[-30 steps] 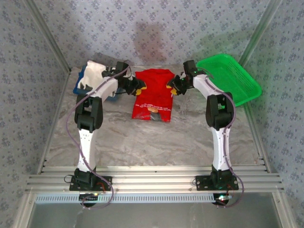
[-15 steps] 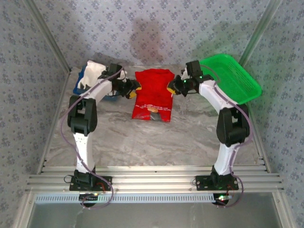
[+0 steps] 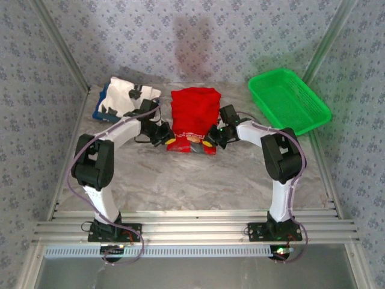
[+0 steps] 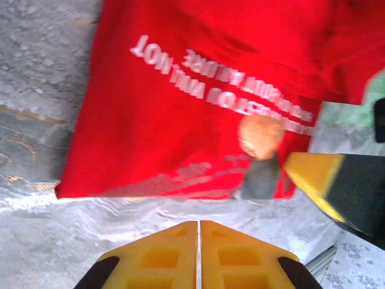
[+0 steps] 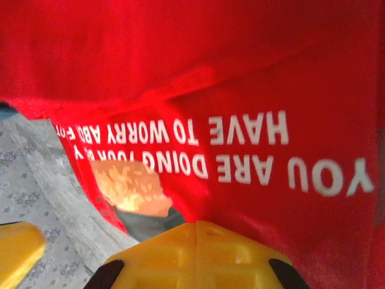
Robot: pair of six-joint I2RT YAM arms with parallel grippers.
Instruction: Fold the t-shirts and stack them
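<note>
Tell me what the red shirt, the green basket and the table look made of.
The red shirt is soft matte cloth, perhaps cotton: it creases and carries printed lettering. The basket looks like rigid green plastic, with a moulded rim. The table has a grey-veined marble look, possibly laminate.

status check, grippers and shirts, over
Left gripper shut, just short of the red t-shirt, near hem. Right gripper shut at that hem, grip unclear. White t-shirt on blue tray, far left. Nothing blocking.

Left pincer (image 3: 166, 139) and right pincer (image 3: 211, 139) moved to near corners of red t-shirt (image 3: 194, 111).
</note>
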